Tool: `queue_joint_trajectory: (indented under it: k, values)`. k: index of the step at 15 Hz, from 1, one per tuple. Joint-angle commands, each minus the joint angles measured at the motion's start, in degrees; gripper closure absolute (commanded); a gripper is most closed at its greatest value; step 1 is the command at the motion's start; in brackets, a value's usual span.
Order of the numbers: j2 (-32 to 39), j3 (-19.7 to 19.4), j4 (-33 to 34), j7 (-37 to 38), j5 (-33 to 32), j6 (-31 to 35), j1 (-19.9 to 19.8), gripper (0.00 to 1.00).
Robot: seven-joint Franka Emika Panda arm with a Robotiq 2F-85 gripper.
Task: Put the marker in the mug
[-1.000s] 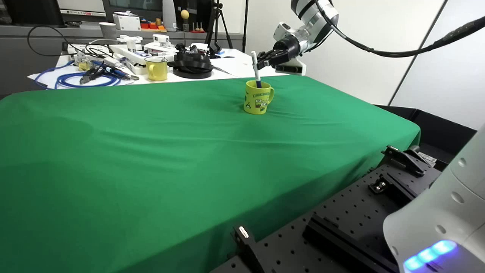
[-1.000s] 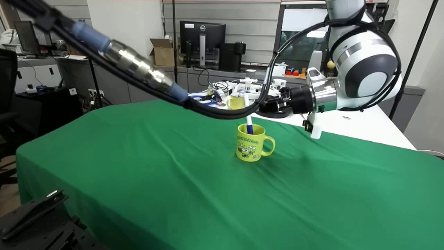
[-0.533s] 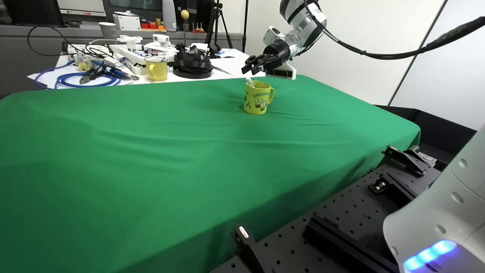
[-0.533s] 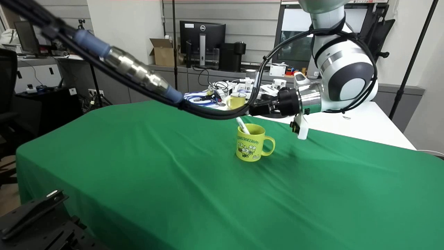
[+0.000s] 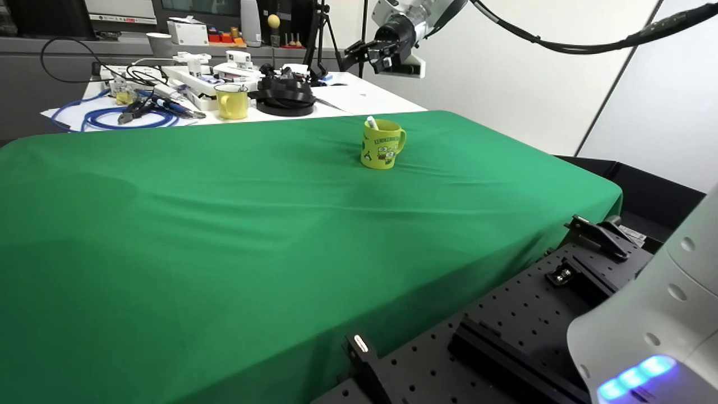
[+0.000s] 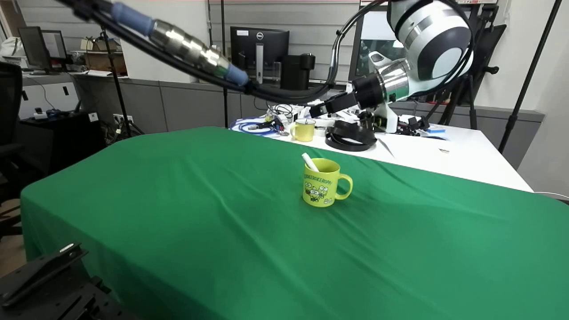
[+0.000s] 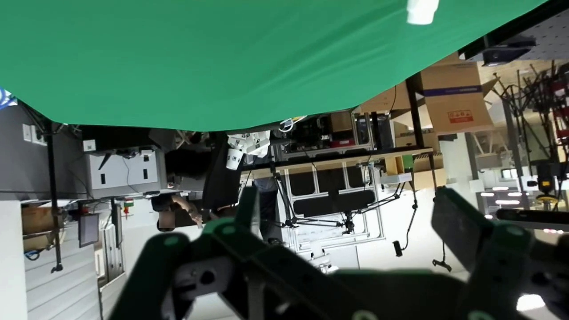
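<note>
The yellow mug (image 6: 318, 189) stands upright on the green cloth (image 6: 249, 240), its handle to the right in both exterior views. The marker (image 6: 310, 162) is inside the mug (image 5: 378, 148), tilted against the rim, with its white end sticking out; its lower part is hidden. My gripper (image 5: 362, 63) hangs in the air above and behind the mug, clear of it. In the wrist view the gripper (image 7: 353, 211) stands wide open, with nothing between its fingers (image 7: 460, 222). A white end at the top edge there seems to be the marker (image 7: 422, 11).
Behind the cloth a white table (image 6: 444, 162) carries another yellow mug (image 6: 303, 130), a coiled black object (image 6: 351, 135), blue cables (image 5: 129, 116) and white devices. The arm's thick cable (image 6: 191, 51) crosses the upper part of an exterior view.
The marker stood nearly upright between the fingers; now it has sunk into the mug and leans on the rim. The gripper has opened, let go, and moved up and away.
</note>
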Motion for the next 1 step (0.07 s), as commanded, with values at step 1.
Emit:
queue_joint_trajectory:
  k: [1]
  values:
    - [0.2,1.0,0.7,0.5,-0.8,0.1,-0.4,0.00]
